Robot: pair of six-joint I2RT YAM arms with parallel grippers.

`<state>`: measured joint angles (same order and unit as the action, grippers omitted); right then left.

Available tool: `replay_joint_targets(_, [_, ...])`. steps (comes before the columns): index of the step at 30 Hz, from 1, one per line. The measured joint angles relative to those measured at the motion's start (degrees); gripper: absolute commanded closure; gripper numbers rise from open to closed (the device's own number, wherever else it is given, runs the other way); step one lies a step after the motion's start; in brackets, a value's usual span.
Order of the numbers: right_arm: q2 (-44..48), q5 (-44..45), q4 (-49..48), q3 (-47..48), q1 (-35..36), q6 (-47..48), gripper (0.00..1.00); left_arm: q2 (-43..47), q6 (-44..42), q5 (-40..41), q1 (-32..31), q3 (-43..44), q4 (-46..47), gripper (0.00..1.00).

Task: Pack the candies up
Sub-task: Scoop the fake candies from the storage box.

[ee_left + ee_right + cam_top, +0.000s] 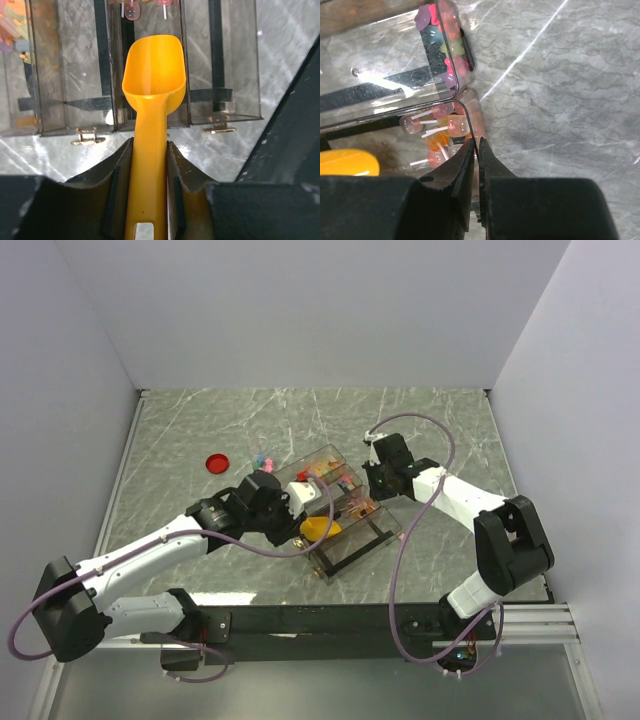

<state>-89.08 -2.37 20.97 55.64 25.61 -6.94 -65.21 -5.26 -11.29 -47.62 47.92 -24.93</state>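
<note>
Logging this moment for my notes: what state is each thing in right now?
Scoop: empty, held by left gripper.
Box: open, rim pinched by right gripper.
Candies: mostly in the box, a few loose on the table.
Red lid: lying flat on the table.

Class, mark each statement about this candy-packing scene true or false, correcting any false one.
1. The left tool grips the yellow scoop. True.
2. Some candies lie inside the clear box. True.
3. The scoop is full of candies. False: it is empty.
4. The red lid sits on the box. False: it lies on the table, apart from the box.
5. The right tool is closed on the box's wall. True.
</note>
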Motion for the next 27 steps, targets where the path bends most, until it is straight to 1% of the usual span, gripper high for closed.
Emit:
replay_joint_targets(5, [0.11,1.36,0.15,0.0,1.55,0.55,1.0,-2.19,-4.52,2.05,-1.25,0.87,-0.94,0.99])
replay_joint_targets(9, [0.24,1.68,0.09,-0.09,1.86,1.07,1.0,-4.81,-8.74,2.19,-1.42,2.21,-2.29,0.99])
replay_joint_targets(15, [0.68,1.62,-0.66,-0.74,2.29,2.14,1.0,-9.33,-12.81,2.19,-1.49,5.05,-2.73,0.99])
replay_joint_targets(22, [0.83,1.01,-0.87,-0.94,3.26,2.36,1.0,-20.04,-13.49,2.64,-1.49,12.22,-2.73,0.99])
replay_joint_targets(27, [0.9,2.36,-2.29,-1.44,3.23,2.86,1.0,-26.18,-12.76,3.78,-1.14,17.09,-7.48,0.99])
